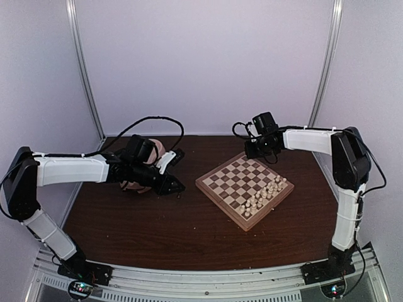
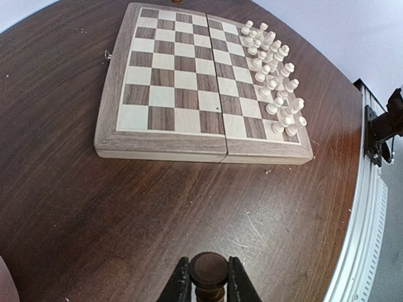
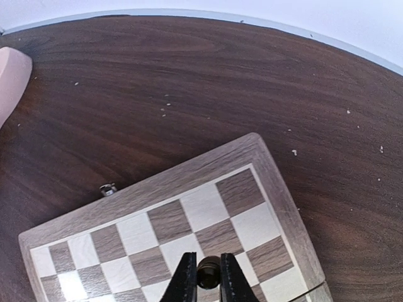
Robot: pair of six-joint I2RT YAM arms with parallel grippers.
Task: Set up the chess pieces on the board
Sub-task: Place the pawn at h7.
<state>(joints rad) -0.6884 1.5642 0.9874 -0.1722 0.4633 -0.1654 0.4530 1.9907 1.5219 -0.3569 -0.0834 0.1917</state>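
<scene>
The right jaws are pinching a small dark piece (image 3: 208,272), pressed in on it from both sides. Directly under them are checkered squares of the board (image 3: 189,182), near one of its corners. Whether the piece touches a square I cannot tell. Ahead of these jaws the board's tan border runs across, with a small metal clasp (image 3: 108,188) on its outer edge, ahead and to the left. Beyond the border is dark brown tabletop (image 3: 208,69) scattered with pale specks (image 3: 165,106), and the rim of a pink bowl (image 3: 9,72) shows far ahead on the left. From overhead, the right arm (image 1: 308,139) stretches across to the board's far corner.

The left jaws are pinching a dark round-topped piece (image 2: 208,272), one side pressed to each flank of it, above bare tabletop. Straight ahead of these jaws, well apart from them, the board lies flat. The pale cream chessmen (image 2: 274,82) stand in two crowded rows along the board's edge, ahead and to the right of the left jaws. A metal rail (image 2: 368,214) runs along the tabletop's edge off to their right. From overhead, the left arm (image 1: 69,170) reaches in over the pink bowl (mostly hidden behind the wrist), and its jaws sit between the bowl and the board, clear of the board's border
</scene>
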